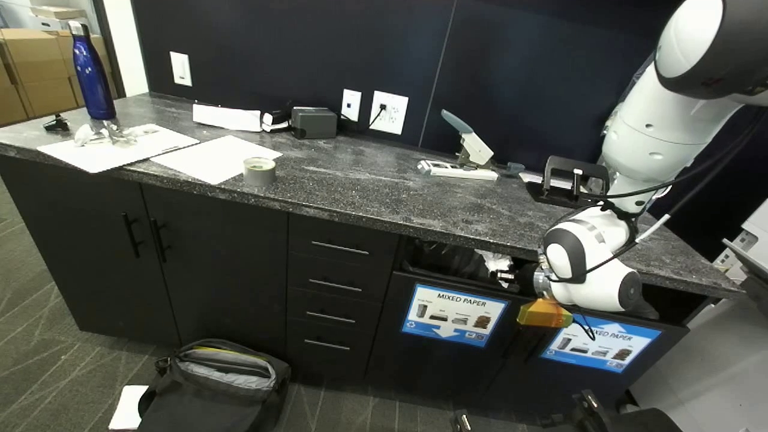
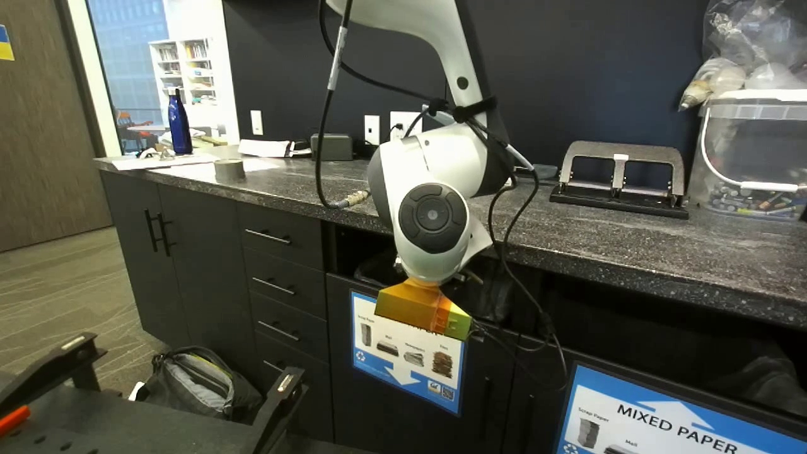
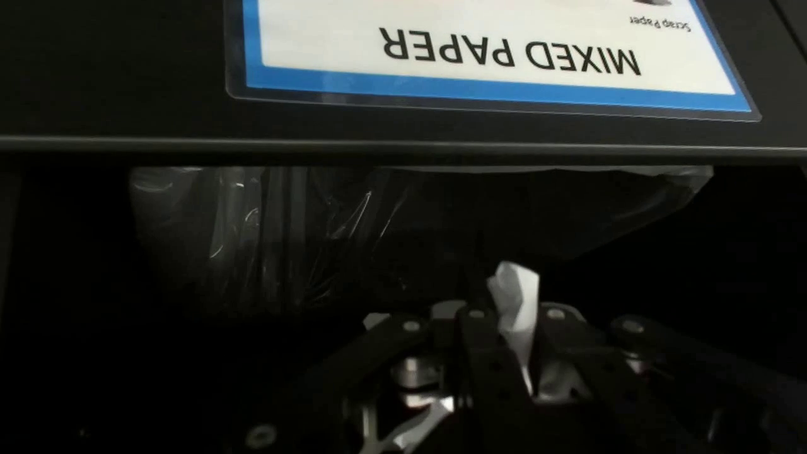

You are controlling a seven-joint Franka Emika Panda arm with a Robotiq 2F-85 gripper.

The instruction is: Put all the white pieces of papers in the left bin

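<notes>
A crumpled white paper piece (image 3: pixel 517 302) sticks up between my fingers in the wrist view. It also shows in an exterior view (image 1: pixel 495 262). My gripper (image 3: pixel 514 315) is shut on it. In an exterior view the gripper (image 1: pixel 506 278) reaches into the opening of the left bin (image 1: pixel 444 372), below the counter edge. The left bin's front bears a blue-framed MIXED PAPER sign with a down arrow. Its front edge (image 3: pixel 403 146) and a clear plastic liner show in the wrist view, upside down. In an exterior view (image 2: pixel 403 372) my wrist hides the fingers.
The twin bin front (image 1: pixel 600 348) stands to the right. The counter edge (image 1: pixel 456 237) runs just above my hand. White sheets (image 1: pixel 120 150), a tape roll (image 1: pixel 260 172), a stapler (image 1: pixel 462 171) and a hole punch (image 1: pixel 570 180) lie on the counter. A bag (image 1: pixel 216 384) is on the floor.
</notes>
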